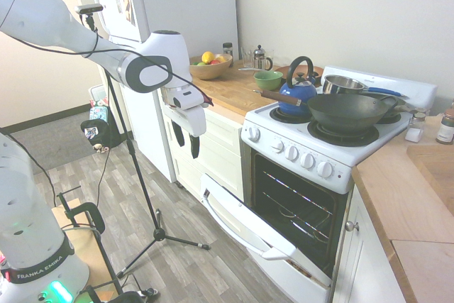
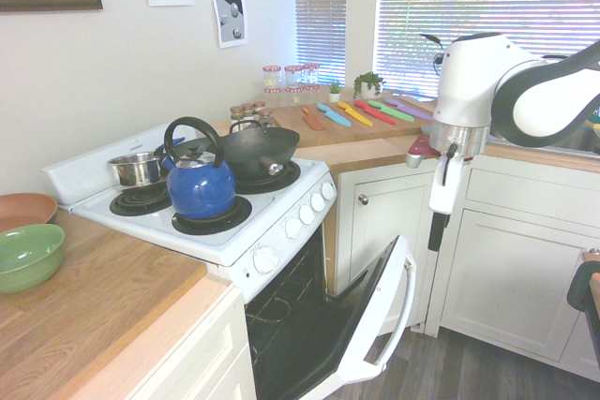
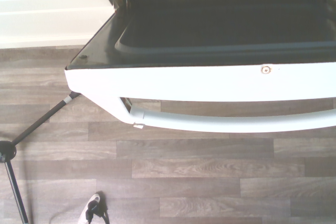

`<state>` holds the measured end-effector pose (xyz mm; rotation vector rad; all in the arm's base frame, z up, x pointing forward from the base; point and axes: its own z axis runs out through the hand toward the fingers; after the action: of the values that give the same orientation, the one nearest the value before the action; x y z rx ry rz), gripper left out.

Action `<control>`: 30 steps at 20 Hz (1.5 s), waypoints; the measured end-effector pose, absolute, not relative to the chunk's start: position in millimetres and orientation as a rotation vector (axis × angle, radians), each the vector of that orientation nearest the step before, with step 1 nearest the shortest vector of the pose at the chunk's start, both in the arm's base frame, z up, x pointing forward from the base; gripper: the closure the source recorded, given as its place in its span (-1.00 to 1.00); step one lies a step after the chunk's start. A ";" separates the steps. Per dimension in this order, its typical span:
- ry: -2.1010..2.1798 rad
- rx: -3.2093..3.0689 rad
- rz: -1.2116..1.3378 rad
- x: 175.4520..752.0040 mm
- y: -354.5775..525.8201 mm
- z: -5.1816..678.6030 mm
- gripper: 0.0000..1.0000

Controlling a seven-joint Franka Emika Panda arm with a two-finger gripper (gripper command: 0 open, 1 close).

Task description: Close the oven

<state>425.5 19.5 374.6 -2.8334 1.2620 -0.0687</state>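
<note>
The white oven [image 1: 319,154] stands between wooden counters, and its dark interior with wire racks [image 1: 294,207] shows. Its door [image 1: 245,228] hangs partly open, tilted outward and down, with the long white handle [image 1: 241,235] along its outer edge. My gripper [image 1: 186,143] hangs in the air to the left of the door, above handle height, fingers pointing down, open and holding nothing. From the other side, the gripper [image 2: 436,236] is just right of the door [image 2: 375,316] and clear of the handle [image 2: 405,302]. The wrist view looks down on the door's edge [image 3: 210,80] and handle [image 3: 231,121].
A blue kettle [image 1: 298,90], a dark wok [image 1: 351,111] and a steel pot [image 1: 342,84] sit on the burners. Cream cabinets [image 1: 216,150] and the tall white fridge [image 1: 167,5] lie behind the arm. Wood-plank floor [image 1: 177,260] spreads out in front of the oven.
</note>
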 end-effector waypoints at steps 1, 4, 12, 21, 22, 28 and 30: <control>1.261 -2.834 -0.067 425.5 19.5 374.2 -1.00; 1.307 -2.839 -0.042 427.0 13.2 364.3 -1.00; 1.369 -2.850 0.192 439.3 7.4 252.0 -1.00; 1.247 -2.840 0.127 452.3 -3.9 163.8 -1.00; 1.245 -2.845 0.112 456.1 -4.5 158.0 -1.00; 1.244 -2.881 0.046 485.3 -10.6 128.2 -1.00; 1.248 -2.889 0.042 492.3 -11.3 120.9 -1.00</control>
<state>492.3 -11.3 120.9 -2.8890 1.2481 0.0421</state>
